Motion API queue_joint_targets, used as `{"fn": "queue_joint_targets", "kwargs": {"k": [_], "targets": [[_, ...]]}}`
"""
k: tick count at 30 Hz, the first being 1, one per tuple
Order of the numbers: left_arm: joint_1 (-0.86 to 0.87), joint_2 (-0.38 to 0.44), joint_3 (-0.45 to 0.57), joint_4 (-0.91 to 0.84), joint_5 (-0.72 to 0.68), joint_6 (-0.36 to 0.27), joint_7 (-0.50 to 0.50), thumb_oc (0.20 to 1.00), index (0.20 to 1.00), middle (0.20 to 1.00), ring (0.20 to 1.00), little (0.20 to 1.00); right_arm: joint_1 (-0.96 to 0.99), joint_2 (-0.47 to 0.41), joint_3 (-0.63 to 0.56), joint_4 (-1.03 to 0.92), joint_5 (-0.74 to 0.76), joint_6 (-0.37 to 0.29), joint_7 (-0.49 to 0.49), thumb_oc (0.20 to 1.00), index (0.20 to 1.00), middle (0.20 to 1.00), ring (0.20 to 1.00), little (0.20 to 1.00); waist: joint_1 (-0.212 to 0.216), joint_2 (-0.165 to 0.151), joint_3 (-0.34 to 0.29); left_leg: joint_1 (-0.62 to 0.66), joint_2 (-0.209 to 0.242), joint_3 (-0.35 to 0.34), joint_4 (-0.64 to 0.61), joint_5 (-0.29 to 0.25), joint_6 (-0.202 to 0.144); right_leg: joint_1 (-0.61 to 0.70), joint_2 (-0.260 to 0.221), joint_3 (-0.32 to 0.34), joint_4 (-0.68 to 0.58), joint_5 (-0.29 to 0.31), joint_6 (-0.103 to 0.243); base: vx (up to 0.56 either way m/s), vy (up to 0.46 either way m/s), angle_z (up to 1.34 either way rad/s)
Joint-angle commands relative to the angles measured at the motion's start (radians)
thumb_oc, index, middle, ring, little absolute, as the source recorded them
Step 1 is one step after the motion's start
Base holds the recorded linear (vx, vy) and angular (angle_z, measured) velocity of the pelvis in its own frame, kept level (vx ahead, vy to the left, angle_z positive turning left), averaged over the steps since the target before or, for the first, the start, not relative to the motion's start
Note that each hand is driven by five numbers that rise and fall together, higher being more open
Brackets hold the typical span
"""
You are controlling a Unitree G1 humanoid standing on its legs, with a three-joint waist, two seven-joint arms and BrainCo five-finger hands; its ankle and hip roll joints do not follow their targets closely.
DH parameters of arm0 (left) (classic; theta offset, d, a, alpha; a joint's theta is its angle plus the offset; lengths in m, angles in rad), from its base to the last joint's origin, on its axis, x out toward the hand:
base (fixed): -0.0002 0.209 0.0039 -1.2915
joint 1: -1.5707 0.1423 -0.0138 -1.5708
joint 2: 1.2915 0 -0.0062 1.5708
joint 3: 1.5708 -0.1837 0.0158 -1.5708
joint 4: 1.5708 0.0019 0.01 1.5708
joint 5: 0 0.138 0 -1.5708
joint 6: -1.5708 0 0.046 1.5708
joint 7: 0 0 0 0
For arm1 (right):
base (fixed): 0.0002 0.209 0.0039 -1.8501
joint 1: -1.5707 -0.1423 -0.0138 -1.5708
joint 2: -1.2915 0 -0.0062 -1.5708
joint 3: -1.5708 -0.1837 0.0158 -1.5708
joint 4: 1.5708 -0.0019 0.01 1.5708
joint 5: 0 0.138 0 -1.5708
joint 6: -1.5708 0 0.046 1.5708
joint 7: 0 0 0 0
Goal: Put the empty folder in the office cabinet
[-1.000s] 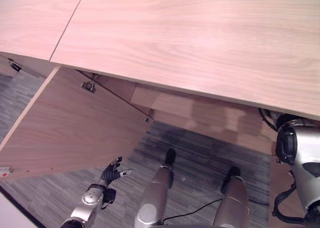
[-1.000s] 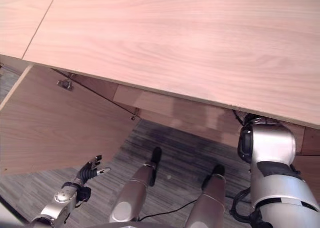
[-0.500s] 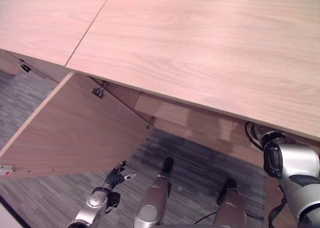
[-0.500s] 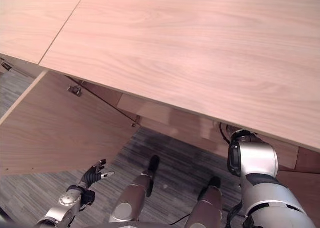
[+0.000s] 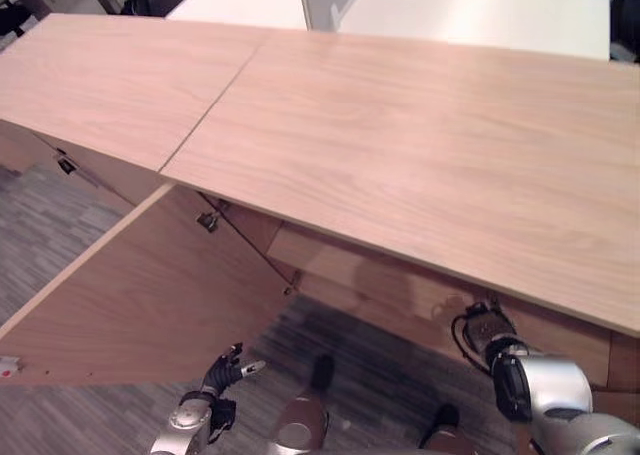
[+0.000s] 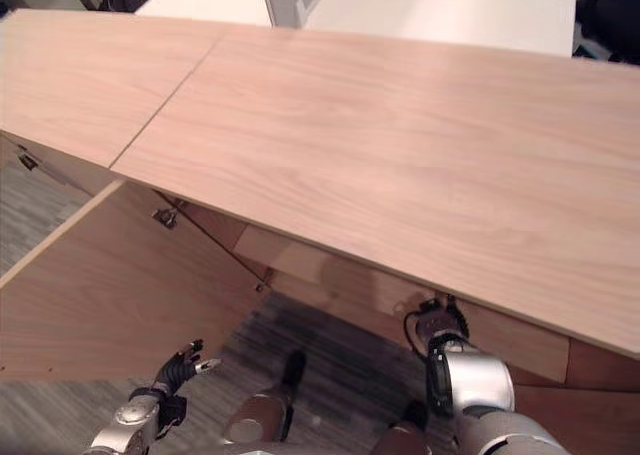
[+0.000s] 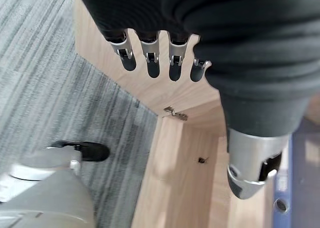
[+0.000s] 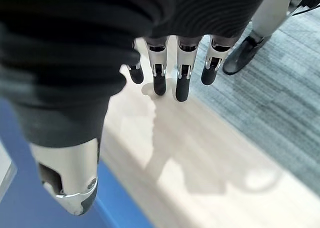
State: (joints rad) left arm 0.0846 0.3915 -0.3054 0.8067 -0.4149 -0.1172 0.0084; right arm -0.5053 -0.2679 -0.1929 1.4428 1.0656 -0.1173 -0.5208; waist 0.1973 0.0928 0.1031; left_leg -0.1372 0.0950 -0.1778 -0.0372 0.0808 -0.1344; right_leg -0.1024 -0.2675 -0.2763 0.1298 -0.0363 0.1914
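The folder (image 8: 114, 210) looks to be inside the cabinet (image 5: 400, 145) already. Past my right hand (image 8: 181, 82) I see its blue face just beside my thumb, on the inner side of the pale bottom board (image 8: 190, 158). My right arm reaches in under the cabinet's top. That hand's fingers are straight and apart from the thumb, hanging over the board and holding nothing. I am not touching the folder as far as I can tell.

My left hand (image 5: 225, 367) hangs low over the carpet (image 5: 60, 195), near the free edge of the open door (image 5: 150, 285). Its fingers are loose and spread, and it is empty. Past it I catch a narrow blue strip with a round hole at the edge of the cabinet's inside. I take this for the folder's spine, though too little shows to be sure.

So I judge the placing done and the step in hand to be the letting go and pulling out. The next move calls for drawing my right arm back from under the top without catching the folder. Then my left hand can swing the door shut, since it is nearest.

The folder's visible edge runs roughly parallel to the board's front edge, so I guess its long axis lies along the cabinet's width. I cannot tell whether it stands upright or lies flat. If the strip is the spine, it faces the opening.
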Motion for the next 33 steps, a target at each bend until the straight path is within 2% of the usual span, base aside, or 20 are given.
{"fn": "queue_joint_targets", "kwargs": {"k": [1, 7, 16, 21, 25, 33], "targets": [[-0.025, 0.009, 0.044, 0.051, 0.025, -0.015, -0.010, 1.000, 1.000, 1.000, 1.000, 1.000, 0.002, 0.021, -0.001, -0.073, -0.108, 0.003, 0.072, 1.000, 1.000, 1.000, 1.000, 1.000, -0.002, -0.032, 0.021, 0.022, 0.032, 0.069, -0.042, -0.022, -0.030, 0.066, 0.005, 0.017, -0.069, 0.007, 0.017, 0.11, 0.009, -0.02], [-0.013, -0.044, 0.117, 0.217, 0.080, -0.014, -0.012, 1.000, 1.000, 1.000, 1.000, 1.000, 0.133, 0.082, 0.031, -0.177, -0.161, -0.023, 0.170, 1.000, 1.000, 1.000, 1.000, 1.000, -0.035, -0.061, -0.040, 0.092, 0.031, 0.101, -0.050, -0.038, -0.033, 0.132, 0.015, 0.036, -0.139, 0.039, 0.024, 0.06, 0.023, -0.10], [-0.021, -0.094, 0.208, 0.380, 0.130, -0.028, 0.008, 1.000, 1.000, 1.000, 1.000, 1.000, 0.277, 0.103, 0.112, -0.359, -0.312, -0.046, 0.257, 1.000, 1.000, 1.000, 1.000, 1.000, -0.085, -0.073, -0.091, 0.155, 0.027, 0.146, -0.050, -0.060, -0.035, 0.171, 0.005, 0.066, -0.188, 0.080, 0.036, 0.00, 0.031, -0.14], [-0.001, -0.100, 0.240, 0.380, 0.150, -0.039, 0.004, 1.000, 1.000, 1.000, 1.000, 1.000, 0.351, 0.082, 0.168, -0.445, -0.446, -0.044, 0.307, 1.000, 1.000, 1.000, 1.000, 1.000, -0.104, -0.075, -0.092, 0.187, 0.027, 0.173, -0.050, -0.070, -0.028, 0.173, 0.001, 0.086, -0.185, 0.090, 0.041, -0.03, 0.017, -0.15], [0.019, -0.095, 0.254, 0.357, 0.162, -0.050, -0.029, 1.000, 1.000, 1.000, 1.000, 1.000, 0.436, 0.035, 0.223, -0.495, -0.581, -0.039, 0.388, 1.000, 1.000, 1.000, 1.000, 1.000, -0.119, -0.078, -0.092, 0.210, 0.028, 0.186, -0.050, -0.075, -0.025, 0.183, -0.004, 0.099, -0.177, 0.088, 0.043, -0.01, 0.009, -0.13], [0.041, -0.096, 0.242, 0.285, 0.191, -0.058, -0.078, 1.000, 1.000, 1.000, 1.000, 1.000, 0.542, -0.053, 0.333, -0.534, -0.896, -0.024, 0.437, 1.000, 1.000, 1.000, 1.000, 1.000, -0.141, -0.081, -0.085, 0.246, 0.033, 0.195, -0.050, -0.083, -0.012, 0.191, -0.006, 0.118, -0.140, 0.074, 0.042, 0.01, -0.005, -0.08]]}}
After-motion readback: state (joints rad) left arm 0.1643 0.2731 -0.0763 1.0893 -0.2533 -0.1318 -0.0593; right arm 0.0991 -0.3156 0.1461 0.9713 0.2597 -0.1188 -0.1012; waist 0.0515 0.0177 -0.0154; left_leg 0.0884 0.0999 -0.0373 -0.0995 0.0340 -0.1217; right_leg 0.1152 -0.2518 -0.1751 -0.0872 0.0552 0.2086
